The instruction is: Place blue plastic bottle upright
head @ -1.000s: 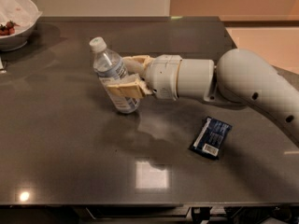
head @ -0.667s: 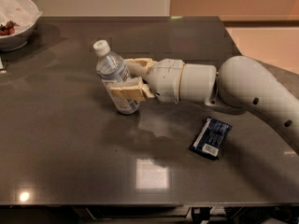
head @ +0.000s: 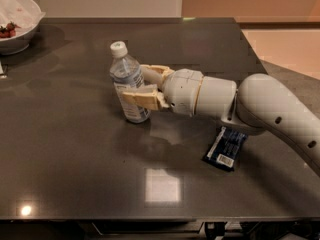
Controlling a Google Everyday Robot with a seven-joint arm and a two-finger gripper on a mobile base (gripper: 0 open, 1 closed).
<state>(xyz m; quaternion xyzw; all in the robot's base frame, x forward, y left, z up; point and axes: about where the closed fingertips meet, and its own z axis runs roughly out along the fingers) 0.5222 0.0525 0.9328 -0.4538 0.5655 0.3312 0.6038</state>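
Dark table (head: 75,174), fingers (head: 140,98) clasping blue plastic bottle (head: 125,74), packet (head: 225,149) nearby

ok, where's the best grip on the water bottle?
Mid-body, on the label band, coming in sideways from the camera's right. The bottle stands nearly upright; its straight round sides suit two fingers, and the gripper is shut on it there.
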